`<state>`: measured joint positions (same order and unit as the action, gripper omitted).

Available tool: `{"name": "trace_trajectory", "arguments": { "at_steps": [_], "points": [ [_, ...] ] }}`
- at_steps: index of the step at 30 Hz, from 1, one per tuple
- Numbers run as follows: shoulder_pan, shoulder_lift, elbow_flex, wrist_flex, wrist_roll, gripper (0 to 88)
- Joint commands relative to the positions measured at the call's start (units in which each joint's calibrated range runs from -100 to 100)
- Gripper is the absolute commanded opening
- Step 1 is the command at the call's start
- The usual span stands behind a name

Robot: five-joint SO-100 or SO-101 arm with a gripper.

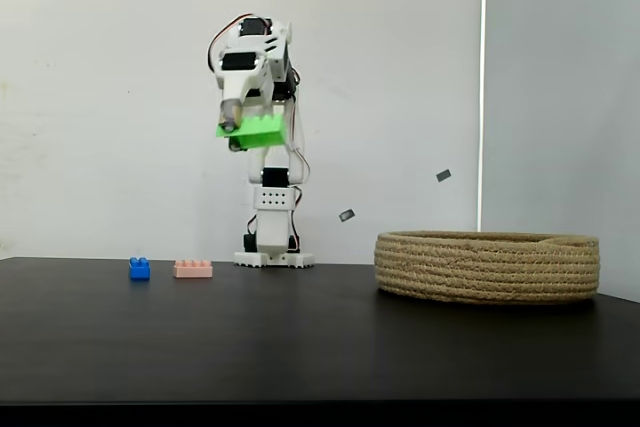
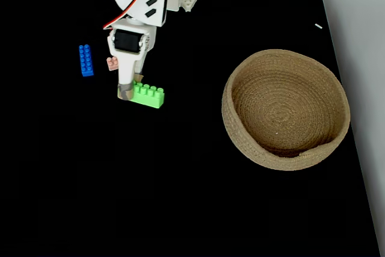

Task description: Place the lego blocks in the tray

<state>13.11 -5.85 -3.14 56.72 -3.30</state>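
Observation:
High above the black table, my gripper (image 1: 240, 133) is shut on the bright green lego block (image 1: 253, 131), which juts out to the right in both fixed views. Seen from above, the green block (image 2: 148, 95) sticks out of the gripper (image 2: 133, 92) well left of the tray. The blue block (image 1: 139, 268) and the pale pink block (image 1: 193, 268) rest on the table at the left. From above, the blue block (image 2: 86, 60) lies long and flat, and the pink block (image 2: 112, 63) peeks out from behind the arm. The coiled rope tray (image 1: 487, 265) stands at the right; its inside (image 2: 283, 109) holds nothing.
The arm's white base (image 1: 272, 242) stands at the back of the table. The table's right edge (image 2: 352, 136) runs close behind the tray. A wide dark stretch of tabletop (image 2: 180, 179) lies between the blocks and the tray.

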Motion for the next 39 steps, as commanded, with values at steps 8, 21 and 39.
{"name": "trace_trajectory", "arguments": {
  "at_steps": [8,21,39],
  "points": [
    [-20.61,-1.8,-3.84,-13.78,-4.35,0.3],
    [-30.75,14.62,-10.77,-12.86,-10.4,10.0],
    [-27.7,12.65,-14.24,-6.87,-11.92,18.7]
  ]
}}
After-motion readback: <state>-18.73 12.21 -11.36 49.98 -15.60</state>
